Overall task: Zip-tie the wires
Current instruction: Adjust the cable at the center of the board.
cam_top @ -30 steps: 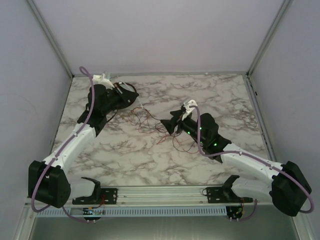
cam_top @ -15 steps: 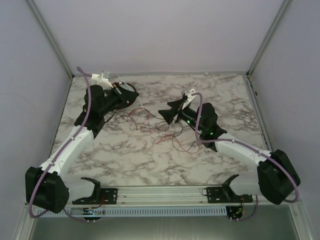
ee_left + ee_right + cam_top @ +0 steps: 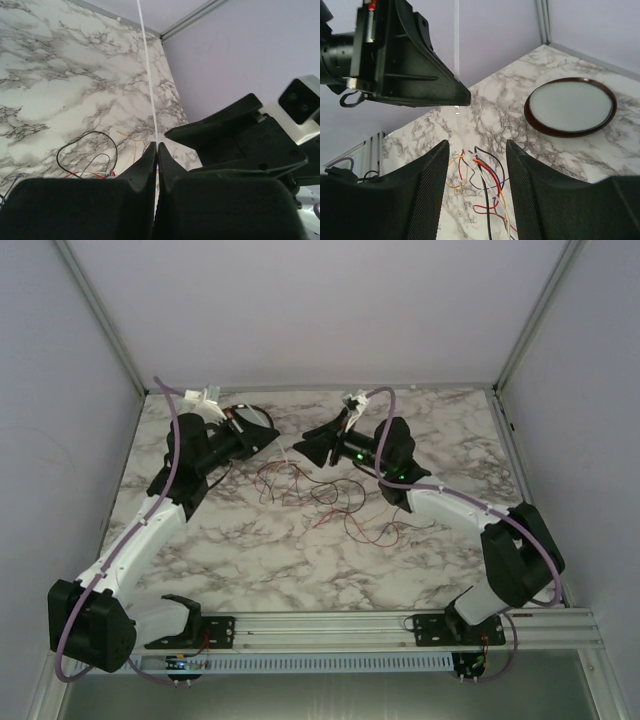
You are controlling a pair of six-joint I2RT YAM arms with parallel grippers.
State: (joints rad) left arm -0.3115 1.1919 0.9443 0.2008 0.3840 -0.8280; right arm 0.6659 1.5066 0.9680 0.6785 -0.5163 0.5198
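The left gripper (image 3: 156,146) has its two fingers pressed together at the bottom centre of its own wrist view. They pinch a thin white zip tie (image 3: 456,35), which runs straight up from the fingertips to the top edge of the frame. The right gripper (image 3: 477,145) stands with its fingers apart and nothing between them; through the gap the wires (image 3: 305,490) show on the marble table (image 3: 250,550) beneath. In the overhead view the two grippers face each other tip to tip in the upper middle of the frame, close but apart. The wires lie just below them as a loose red and dark tangle, with loops trailing toward the centre of the table. A round dark-rimmed dish (image 3: 560,134) sits flat on the marble at the right of the right wrist view, away from the wires.
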